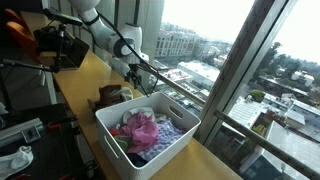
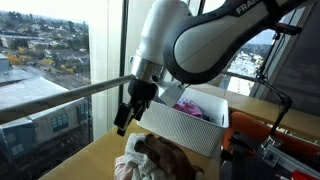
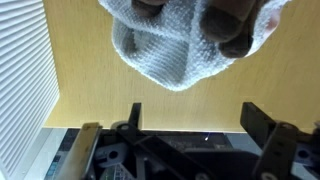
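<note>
Pincer (image 2: 122,122) hangs near the tabletop's (image 2: 85,165) window edge, fingers spread wide with nothing between them. White cloth (image 3: 170,50) lies crumpled on the tabletop just ahead of it, not touching; dark pieces seem tangled in. Judged light, soft and limp: pinch a raised fold. Basket (image 2: 195,125) of laundry stands to the right.

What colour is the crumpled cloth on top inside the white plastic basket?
The crumpled cloth is pink, clearest in an exterior view.
</note>
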### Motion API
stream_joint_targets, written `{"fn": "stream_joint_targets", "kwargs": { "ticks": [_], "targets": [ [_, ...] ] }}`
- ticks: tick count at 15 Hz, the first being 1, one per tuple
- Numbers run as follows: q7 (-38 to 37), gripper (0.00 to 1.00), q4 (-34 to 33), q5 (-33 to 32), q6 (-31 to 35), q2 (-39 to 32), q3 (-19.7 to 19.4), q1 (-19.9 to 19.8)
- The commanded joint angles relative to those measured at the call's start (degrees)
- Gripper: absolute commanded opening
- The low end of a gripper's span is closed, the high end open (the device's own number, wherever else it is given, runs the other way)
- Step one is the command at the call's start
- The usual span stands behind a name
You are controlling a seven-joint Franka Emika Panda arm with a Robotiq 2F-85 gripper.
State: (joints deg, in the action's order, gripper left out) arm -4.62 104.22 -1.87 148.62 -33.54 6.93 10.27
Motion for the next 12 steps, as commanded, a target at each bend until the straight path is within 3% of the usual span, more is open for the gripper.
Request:
{"fn": "stream_joint_targets", "kwargs": {
  "ticks": [1, 10, 12],
  "targets": [
    [0.28, 1.0, -0.17, -0.68, -1.95, 2.5, -2.01, -0.21],
    [-0.29, 1.0, 0.67, -3.17, -2.26, 8.77, -9.26, -5.06],
    [0.78, 1.0, 1.01, -2.27, -2.61, 8.75, -9.24, -6.93]
  ]
}}
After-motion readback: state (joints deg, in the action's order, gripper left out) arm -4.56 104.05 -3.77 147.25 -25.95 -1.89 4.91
